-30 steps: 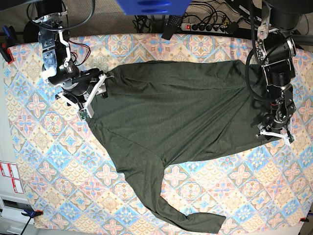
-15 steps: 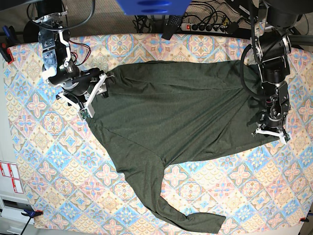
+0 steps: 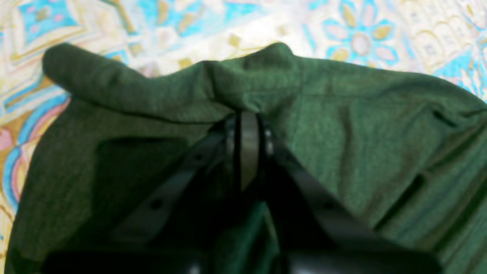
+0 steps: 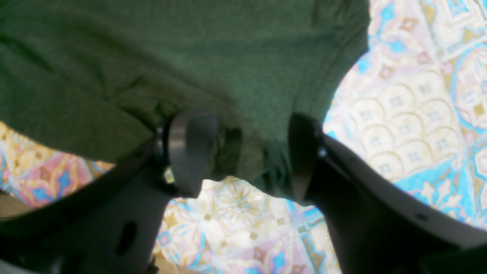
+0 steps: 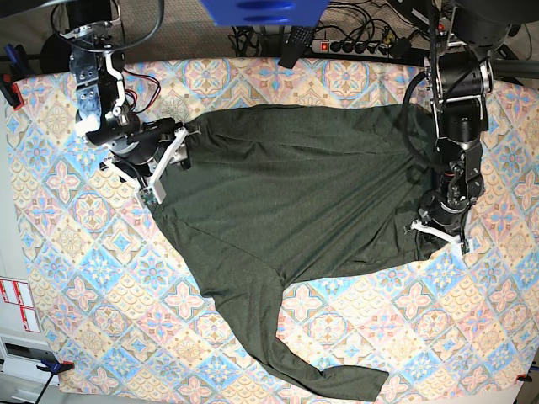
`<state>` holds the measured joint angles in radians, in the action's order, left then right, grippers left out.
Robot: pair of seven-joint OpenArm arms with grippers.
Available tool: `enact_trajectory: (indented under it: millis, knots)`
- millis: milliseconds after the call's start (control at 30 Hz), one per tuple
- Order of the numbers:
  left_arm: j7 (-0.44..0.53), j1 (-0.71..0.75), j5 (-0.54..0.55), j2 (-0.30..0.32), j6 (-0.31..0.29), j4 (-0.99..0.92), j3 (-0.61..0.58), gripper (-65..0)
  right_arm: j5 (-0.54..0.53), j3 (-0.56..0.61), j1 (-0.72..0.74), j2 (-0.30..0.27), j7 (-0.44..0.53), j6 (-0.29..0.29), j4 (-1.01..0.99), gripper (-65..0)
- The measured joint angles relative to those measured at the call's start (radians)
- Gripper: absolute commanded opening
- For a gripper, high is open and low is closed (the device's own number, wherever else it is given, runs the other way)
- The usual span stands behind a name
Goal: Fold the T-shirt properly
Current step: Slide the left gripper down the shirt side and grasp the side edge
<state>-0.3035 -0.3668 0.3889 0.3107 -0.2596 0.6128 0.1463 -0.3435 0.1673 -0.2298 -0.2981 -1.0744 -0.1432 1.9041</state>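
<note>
Fabric of the dark olive-green knit T-shirt [image 5: 303,210] sprawls across frame centre on the patterned tablecloth [image 5: 76,252]; left gripper [image 3: 247,125] clenches its hem, right gripper [image 4: 243,152] gapes astride the edge; uneven lifting could drag and bunch it.

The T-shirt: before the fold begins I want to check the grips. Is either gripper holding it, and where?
The left gripper is shut on the T-shirt at a bunched edge. The right gripper is open, astride another edge, not yet holding.
</note>
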Motion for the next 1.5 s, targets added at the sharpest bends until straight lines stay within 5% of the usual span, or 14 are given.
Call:
enact_trajectory:
  millis: [367,467,900,1500]
  knots:
    - [-0.082,0.168,-0.015,0.014,-0.010,0.294,0.050,-65.0,-0.001,0.007,0.042,0.002,-0.002,-0.002,-0.011,-32.5]
    - [-0.094,0.153,-0.015,0.019,-0.008,0.304,0.119,-60.6,0.000,0.008,0.045,0.001,-0.001,-0.002,-0.030,-32.5]
    - [-0.095,0.060,-0.014,0.078,0.049,0.169,0.203,-12.3,0.001,0.035,0.048,0.015,0.000,-0.002,-0.032,-32.5]
    - [-0.027,-0.033,-0.019,0.035,0.061,-0.028,0.205,-11.9,0.000,0.033,0.040,0.013,-0.007,0.000,-0.005,-32.5]
